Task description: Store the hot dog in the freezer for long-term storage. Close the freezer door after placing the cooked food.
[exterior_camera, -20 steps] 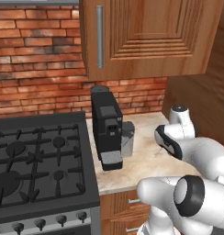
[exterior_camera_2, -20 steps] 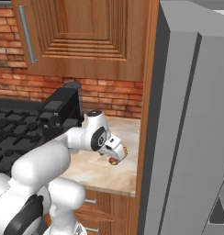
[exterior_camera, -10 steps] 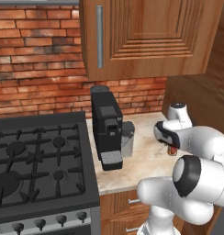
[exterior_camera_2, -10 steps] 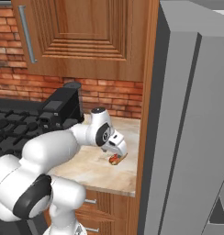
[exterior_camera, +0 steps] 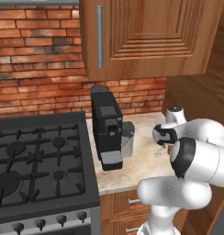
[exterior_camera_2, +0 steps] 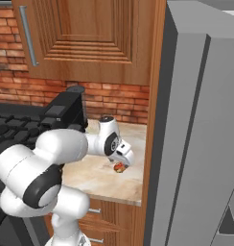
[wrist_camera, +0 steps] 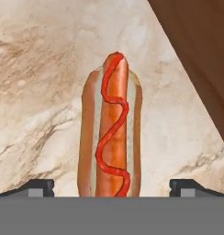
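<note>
— Hand view first: what do we see of our fingers?

— Our two dark fingertips (wrist_camera: 38, 187) stand at the bottom corners of the frame, one at lower left and one at lower right, spread wide. The gripper (wrist_camera: 112, 189) is open and pinches nothing.

— And between them?

— The hot dog (wrist_camera: 110, 133) lies lengthwise up the middle of the frame, its near end down between the tips with a clear gap to each side. We see a red-orange sausage with a wavy red line of sauce, set in a tan bun. It rests flat on the pale marbled counter (wrist_camera: 36, 92).

— What sits beyond it?

— A dark brown wooden wall (wrist_camera: 201, 55) fills the upper right corner of that frame, near the hot dog's right side.

— Where do we place this in the right base view?

— Our gripper (exterior_camera_2: 122, 162) points down at the middle of the frame, and the hot dog (exterior_camera_2: 120, 167) shows as a small red-orange speck right under it on the counter (exterior_camera_2: 97, 178). We cannot tell from here whether the tips touch it. Just right of it rises the brown side panel, then the big grey fridge unit (exterior_camera_2: 200, 134) filling the right of the frame.

— And further out?

— In the left base view, the black coffee machine (exterior_camera: 107, 128) stands at centre, a gas stove (exterior_camera: 38, 160) at lower left, brick wall behind, and a wooden cabinet (exterior_camera: 146, 36) across the top.
</note>
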